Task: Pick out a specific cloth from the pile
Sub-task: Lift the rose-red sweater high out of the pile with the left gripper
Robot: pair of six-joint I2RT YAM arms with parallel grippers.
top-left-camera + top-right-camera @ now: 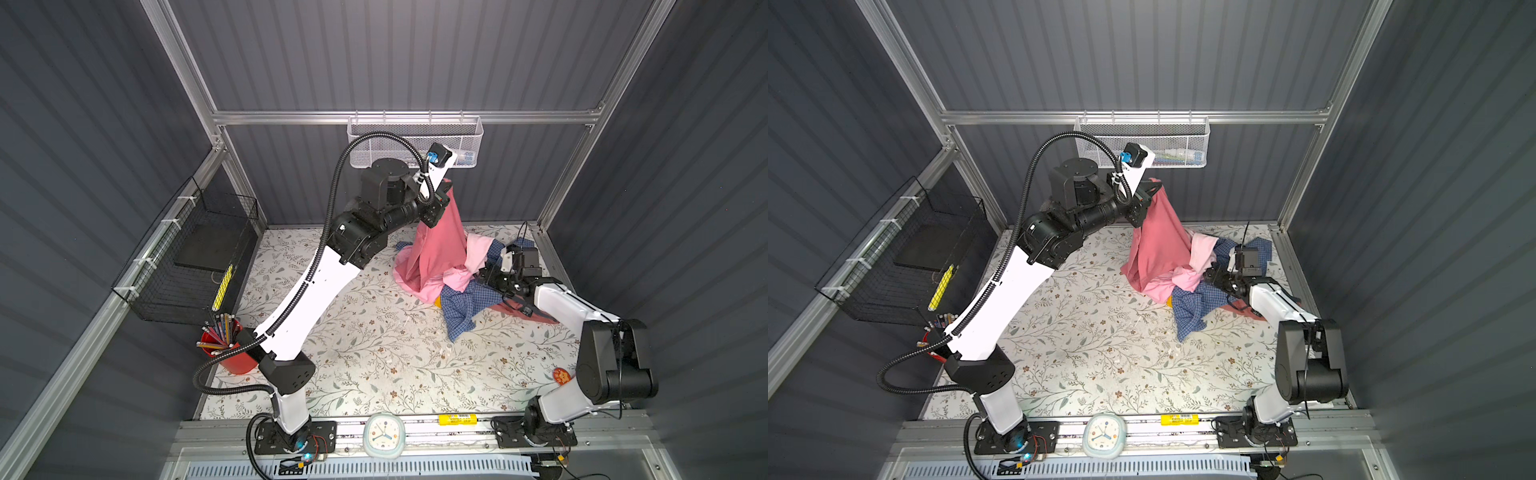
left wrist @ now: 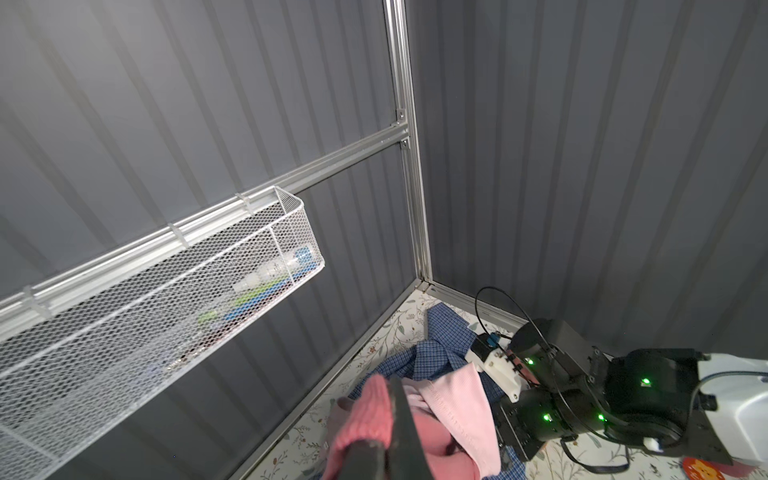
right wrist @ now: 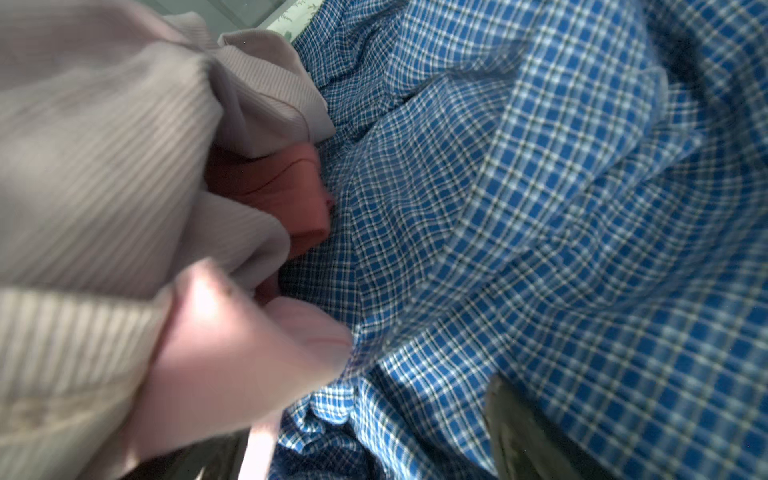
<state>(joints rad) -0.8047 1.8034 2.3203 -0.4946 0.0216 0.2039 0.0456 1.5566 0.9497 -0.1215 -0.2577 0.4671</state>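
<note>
Left pincer (image 1: 445,189) is pressed together on a ribbed edge of the cloth (image 1: 436,249) and is held high above the pile (image 1: 469,286). The cloth hangs from that grip as a long rose-red drape. Its lower end is spread on the tabletop (image 1: 374,353), touching the pile on the side away from the right arm.

Right pincer (image 1: 484,276) is pushed low into the pile from the opposite side, its tips among folds of the checked shirt (image 1: 461,307) and the pale pink garment (image 1: 478,249). Whether it is spread or pressed together cannot be told, and no held fabric can be made out.

The checked shirt is spread over the pile's side toward the arm bases, with more of it showing at the pile's back edge. The pale pink garment (image 1: 457,280) is bunched in the pile's middle, touching the cloth's lower end.

A darker red piece (image 1: 525,311) is seen at the pile's outer edge, under the right arm and partly covered by the checked shirt. The right wrist view is filled by checked and pale ribbed fabric, with a small reddish fold wedged between them. A white mesh basket (image 1: 415,141) is mounted on the wall behind and above the pile.
</note>
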